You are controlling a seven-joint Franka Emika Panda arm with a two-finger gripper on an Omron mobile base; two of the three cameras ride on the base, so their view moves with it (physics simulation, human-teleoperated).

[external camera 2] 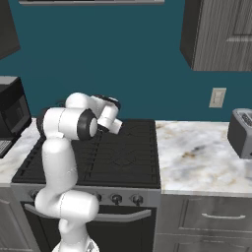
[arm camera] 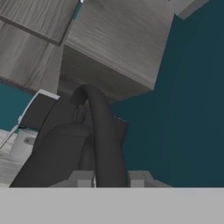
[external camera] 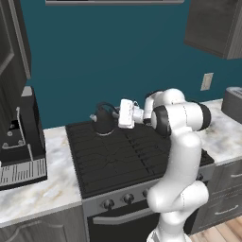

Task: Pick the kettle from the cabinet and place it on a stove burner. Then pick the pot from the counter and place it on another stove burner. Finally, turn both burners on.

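The fingers (arm camera: 83, 178) of the gripper (arm camera: 111, 179) pinch the looping black handle of the kettle (external camera: 103, 122), which sits over the rear left grate of the stove burners (external camera: 125, 153), with the counter (external camera: 38, 191) and a black coffee machine (external camera: 19, 142) to its left.

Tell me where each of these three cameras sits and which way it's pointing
Left base view: behind the arm's left, looking forward-down at the black cooktop; white arm rises lower right, gripper at the small dark grey kettle.
Right base view: behind the arm's right, same cooktop, marble counter; arm lower left.
Hand view: on the hand, looking along the fingertips closed on the kettle's black handle.
Both base views share the cooktop and arm.
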